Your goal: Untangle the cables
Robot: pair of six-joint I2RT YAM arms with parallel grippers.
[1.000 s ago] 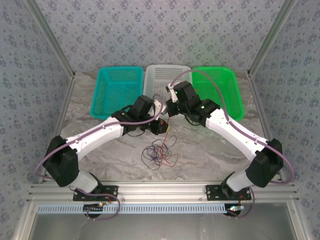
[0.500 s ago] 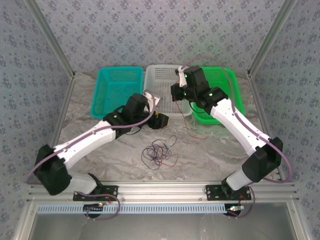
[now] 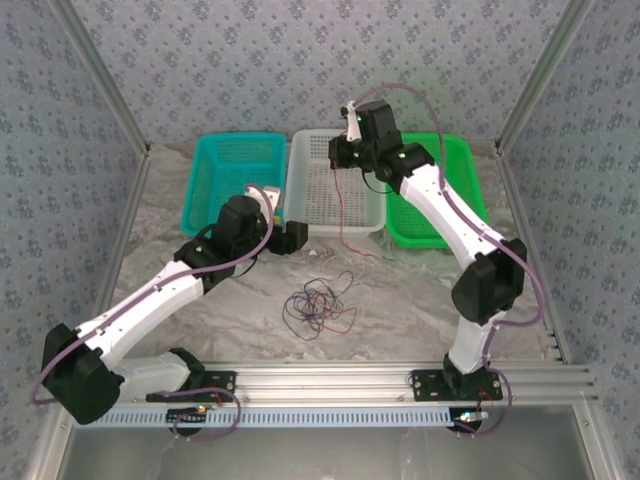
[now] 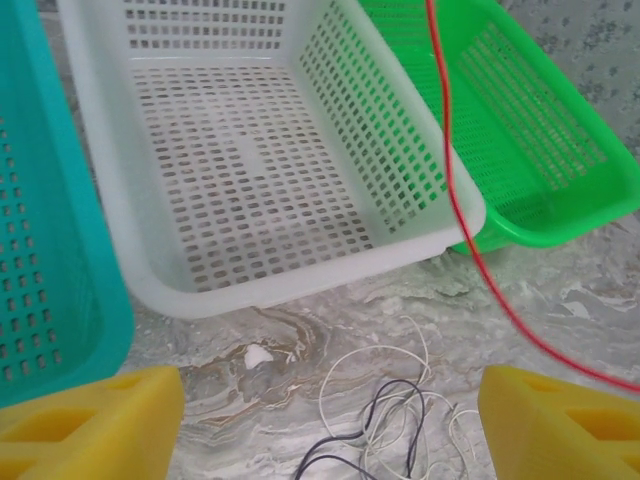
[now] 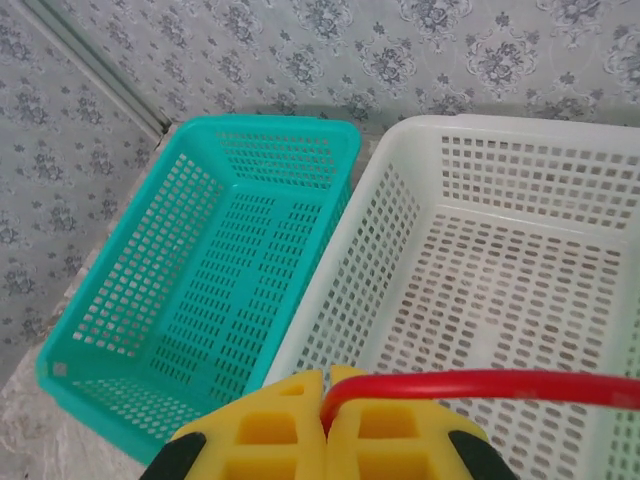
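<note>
Right pincer (image 5: 325, 400) is clamped tight on the thin red cable (image 5: 480, 385), gripping it near one end. It is held high above the far edge of the marble-patterned surface (image 3: 420, 290), over the white perforated plastic basket (image 3: 315, 185).

- From that grip the red cable hangs straight down past the white basket's front rim. Its tail curls in the air just in front of the basket.
- Left pincer (image 4: 325, 430) is raised, by the white basket's front left corner. Its yellow fingers (image 4: 90, 420) are spread wide with nothing between them.
- Loose tangle of thin black and white cables (image 3: 318, 305) lies mid-surface, toward the near edge. In the top view the red tail looks apart from it, though I cannot rule out a fine strand crossing.

Step in hand, as I judge it: lift the red cable free and bin it.
- Keep the tail off the surface while moving sideways, or it may drag into the tangle.
- Lower over the chosen basket before letting go, so the cable coils inside and does not drape over a rim.
- The free left pincer could pin the tangle if anything snags.

Containers stand in a row along the far edge: teal plastic basket (image 3: 192, 195) by the far left corner, the white one in the middle, green plastic basket (image 3: 478, 200) to the right. Each looks empty where its floor shows. The right arm hides part of the green one.
</note>
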